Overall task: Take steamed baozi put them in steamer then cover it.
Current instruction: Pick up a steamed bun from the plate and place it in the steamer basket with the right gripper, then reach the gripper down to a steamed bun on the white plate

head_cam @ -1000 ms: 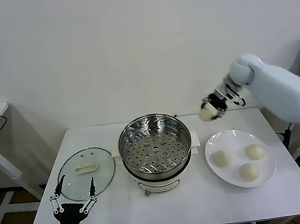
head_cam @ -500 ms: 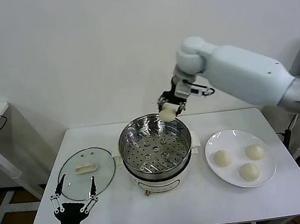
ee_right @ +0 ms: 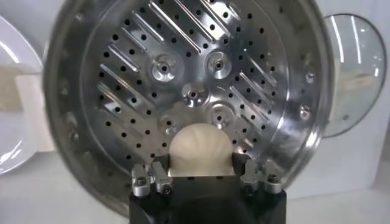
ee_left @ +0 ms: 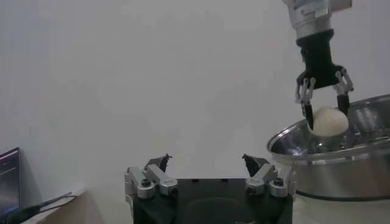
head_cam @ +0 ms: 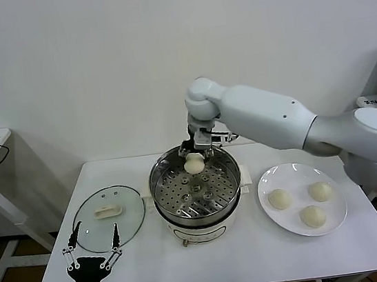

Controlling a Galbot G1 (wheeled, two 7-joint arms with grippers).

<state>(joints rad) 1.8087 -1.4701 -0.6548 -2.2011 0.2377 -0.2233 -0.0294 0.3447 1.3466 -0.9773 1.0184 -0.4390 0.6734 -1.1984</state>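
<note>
Our table, from above: steamer at the centre, cover to its left, plate to its right.

We see the steamer in the middle of the table, nearer the back edge than the front. The cover lies flat on the table just left of it, toward the front-left corner. The plate sits right of the steamer, carrying three baozi. Our right gripper hangs over the back part of the steamer, above the tray, clamped on a fourth baozi that is clear of the tray. Our left gripper waits at the front-left corner, in front of the cover, fingers spread.
</note>
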